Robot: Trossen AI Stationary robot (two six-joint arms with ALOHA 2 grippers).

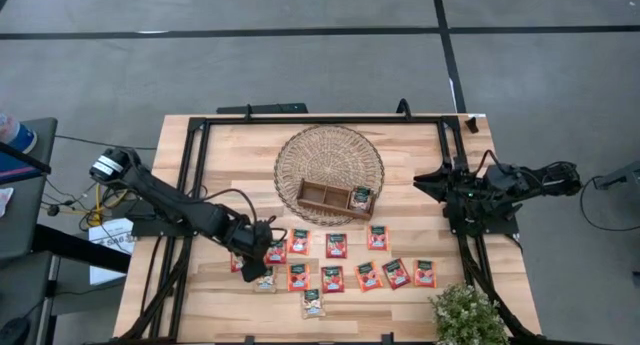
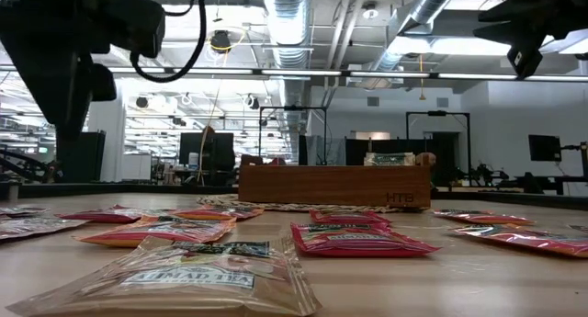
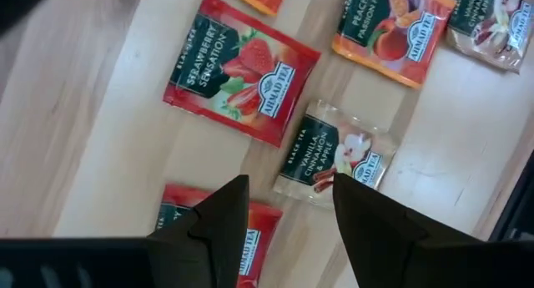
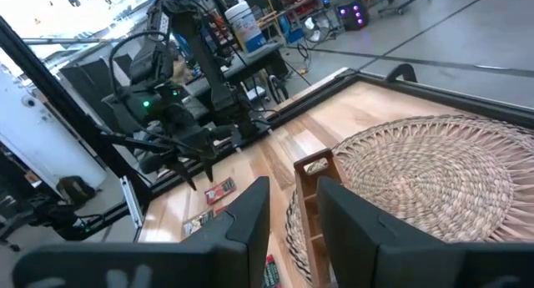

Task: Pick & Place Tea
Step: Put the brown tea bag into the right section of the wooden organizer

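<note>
Several flat tea sachets (image 1: 336,245) lie spread on the near half of the wooden table, mostly red-orange, with a few whitish ones (image 1: 313,303). One sachet (image 1: 361,197) stands in the right compartment of the brown wooden tray (image 1: 322,195), which sits on a round woven mat (image 1: 330,155). My left gripper (image 3: 288,192) hovers open above the left end of the spread. A whitish vanilla sachet (image 3: 334,154) lies just ahead of its fingertips, a red strawberry sachet (image 3: 242,71) beyond, and another red one (image 3: 179,217) under one finger. My right gripper (image 4: 294,213) waits open, raised at the table's right side.
A black metal frame (image 1: 195,185) runs around the table top, with rails along the left, far and right sides. A small potted plant (image 1: 468,315) stands at the near right corner. Bare wood shows at the near left corner (image 1: 200,305) and between the mat and the right arm.
</note>
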